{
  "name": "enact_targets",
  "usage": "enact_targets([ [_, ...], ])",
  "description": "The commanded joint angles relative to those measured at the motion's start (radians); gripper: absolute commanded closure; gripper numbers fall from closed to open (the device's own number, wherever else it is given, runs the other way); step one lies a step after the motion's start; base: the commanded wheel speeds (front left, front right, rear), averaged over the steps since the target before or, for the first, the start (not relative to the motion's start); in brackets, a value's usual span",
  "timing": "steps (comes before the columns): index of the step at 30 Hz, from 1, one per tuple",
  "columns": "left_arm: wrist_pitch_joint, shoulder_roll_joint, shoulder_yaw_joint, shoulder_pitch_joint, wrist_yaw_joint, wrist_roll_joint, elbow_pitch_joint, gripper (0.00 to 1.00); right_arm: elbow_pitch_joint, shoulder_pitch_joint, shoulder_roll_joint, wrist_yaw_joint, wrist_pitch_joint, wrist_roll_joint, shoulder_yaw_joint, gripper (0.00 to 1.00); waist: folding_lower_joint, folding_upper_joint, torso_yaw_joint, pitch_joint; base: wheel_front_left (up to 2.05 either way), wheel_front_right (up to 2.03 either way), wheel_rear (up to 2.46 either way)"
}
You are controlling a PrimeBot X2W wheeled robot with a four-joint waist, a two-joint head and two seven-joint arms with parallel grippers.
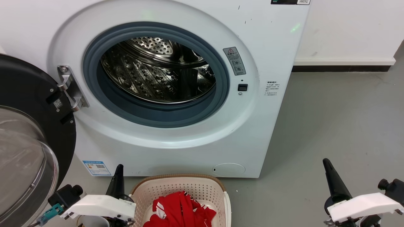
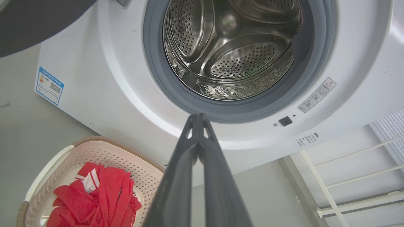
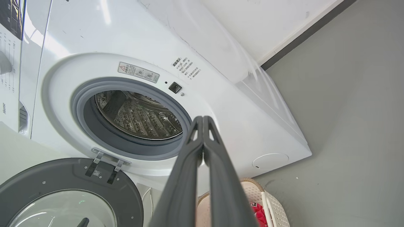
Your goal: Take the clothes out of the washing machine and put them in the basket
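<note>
The white washing machine [image 1: 176, 148] stands in front of me with its round door [image 1: 28, 132] swung open to the left; its steel drum [image 1: 157, 69] holds nothing that I can see. The red clothes [image 1: 181, 209] lie bunched in the cream basket [image 1: 189, 184] on the floor below the machine, also seen as the clothes [image 2: 98, 198] in the basket [image 2: 104, 151] from the left wrist. My left gripper [image 1: 119, 168] is shut beside the basket's left rim, holding nothing. My right gripper [image 1: 326, 164] is shut and empty over the floor to the right.
Grey floor [image 1: 341, 126] stretches to the right of the machine up to a white wall with a dark skirting [image 1: 344, 67]. A white rack [image 2: 363, 176] shows at the right in the left wrist view. The open door takes up the left side.
</note>
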Motion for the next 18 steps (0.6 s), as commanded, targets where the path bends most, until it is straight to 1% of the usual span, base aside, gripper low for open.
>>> enact_targets([
  [1, 0.007, 0.002, 0.01, -0.032, -0.007, -0.032, -0.009, 1.0, -0.003, -0.028, -0.009, 0.0, 0.002, 0.033, -0.004, 1.0, -0.0001, 0.0, 0.0, 0.0, 0.0, 0.0, 0.0],
  [18, 0.056, -0.003, 0.044, -0.048, -0.036, -0.236, 0.001, 1.0, 0.029, -0.058, -0.009, 0.0, 0.019, 0.237, -0.018, 1.0, -0.0001, 0.0, -0.006, 0.005, 0.0, 0.0, 0.0],
])
